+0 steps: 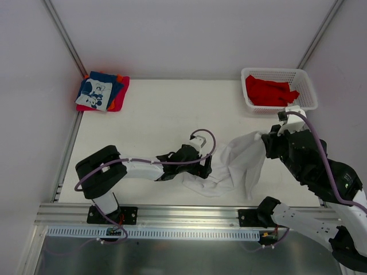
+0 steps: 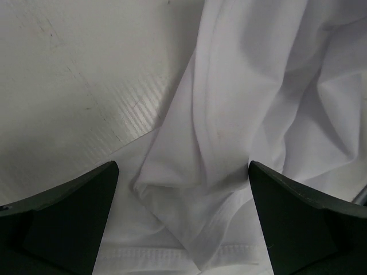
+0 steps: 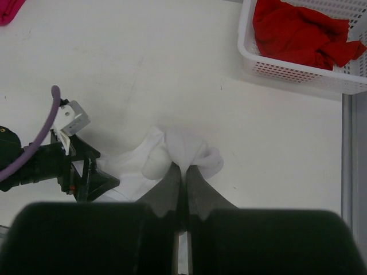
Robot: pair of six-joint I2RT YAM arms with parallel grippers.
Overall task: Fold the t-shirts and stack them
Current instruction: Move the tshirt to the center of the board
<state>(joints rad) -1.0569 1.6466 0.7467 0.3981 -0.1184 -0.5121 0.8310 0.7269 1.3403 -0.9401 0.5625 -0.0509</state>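
A plain white t-shirt [image 1: 238, 163] lies crumpled near the front of the table. My right gripper [image 3: 182, 168] is shut on a bunched part of the shirt [image 3: 186, 150] and holds it lifted above the table. My left gripper [image 2: 183, 189] is open, its fingers [image 2: 69, 206] spread over the shirt's hem and folds [image 2: 241, 114], low at the shirt's left end [image 1: 200, 169]. A stack of folded shirts [image 1: 102, 91], blue with a white print on red and orange, lies at the far left. A red shirt lies in the basket.
The white lattice basket [image 1: 307, 91] stands at the far right corner and shows in the right wrist view [image 3: 246, 51]. A metal rail [image 1: 172, 215] runs along the near table edge. Grey walls enclose the table on three sides.
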